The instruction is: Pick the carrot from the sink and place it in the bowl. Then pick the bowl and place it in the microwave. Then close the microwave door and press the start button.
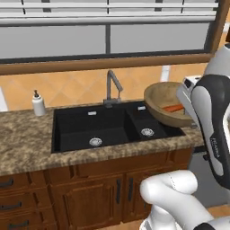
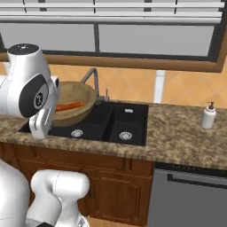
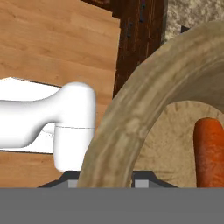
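We see the bowl lifted clear of the counter and tipped on its side, hanging above the right end of the sink with its open face turned toward the camera in the left base view. The carrot lies inside it, resting against the lower part of the inner wall; in the right base view the same carrot stretches across the bowl's hollow. Along the hand camera, the carrot stands at the right, inside the bowl, and the bowl's thick rim arcs straight up from between the finger bases.

The gripper straddles that rim; we read it as clamped on the bowl's edge, since the bowl hangs tilted in the air with nothing else under it. From the base cameras the fingers themselves are hidden behind the arm's white hand.

Below, both basins of the sink hold nothing but their silver drains. The grey faucet rises behind the basins, just beside the bowl's left rim. A white soap dispenser stands on the granite counter, well apart from the bowl, on the far side of the sink.
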Motion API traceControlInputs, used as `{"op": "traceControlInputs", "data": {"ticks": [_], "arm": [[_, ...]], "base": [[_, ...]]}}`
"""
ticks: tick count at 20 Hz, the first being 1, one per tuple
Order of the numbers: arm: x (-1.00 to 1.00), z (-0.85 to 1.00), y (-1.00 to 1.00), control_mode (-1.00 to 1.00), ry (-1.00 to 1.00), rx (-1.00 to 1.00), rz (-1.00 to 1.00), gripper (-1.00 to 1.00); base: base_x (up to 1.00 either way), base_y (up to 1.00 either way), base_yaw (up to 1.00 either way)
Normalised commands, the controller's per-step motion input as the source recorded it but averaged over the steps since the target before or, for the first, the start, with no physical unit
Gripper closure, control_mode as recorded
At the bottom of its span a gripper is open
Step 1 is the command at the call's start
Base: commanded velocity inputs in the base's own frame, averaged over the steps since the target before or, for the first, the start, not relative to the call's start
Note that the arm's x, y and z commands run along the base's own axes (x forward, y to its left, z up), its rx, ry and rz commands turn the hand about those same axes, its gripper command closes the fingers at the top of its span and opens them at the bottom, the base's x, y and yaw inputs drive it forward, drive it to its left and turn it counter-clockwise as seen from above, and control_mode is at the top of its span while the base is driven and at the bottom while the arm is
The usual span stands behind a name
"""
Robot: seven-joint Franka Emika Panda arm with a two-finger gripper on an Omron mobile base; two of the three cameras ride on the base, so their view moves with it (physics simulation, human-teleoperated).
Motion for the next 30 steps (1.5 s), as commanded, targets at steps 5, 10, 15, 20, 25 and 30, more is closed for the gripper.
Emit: {"op": "traceControlInputs", "data": {"ticks": [5, 10, 15, 20, 25, 30], "arm": [[0.0, 0.0, 0.0, 1.0, 0.0, 0.0, 0.0, 1.0], [0.0, 0.0, 0.0, 1.0, 0.0, 0.0, 0.0, 1.0], [0.0, 0.0, 0.0, 1.0, 0.0, 0.0, 0.0, 1.0], [0.0, 0.0, 0.0, 1.0, 0.0, 0.0, 0.0, 1.0], [0.0, 0.0, 0.0, 1.0, 0.0, 0.0, 0.0, 1.0], [0.0, 0.0, 0.0, 1.0, 0.0, 0.0, 0.0, 1.0]], "base": [[-0.16, -0.43, -0.37], [0.0, -0.24, -0.84], [0.0, 0.0, -1.0], [0.0, 0.0, -1.0], [0.0, 0.0, -1.0], [0.74, -0.21, -0.49]]}}
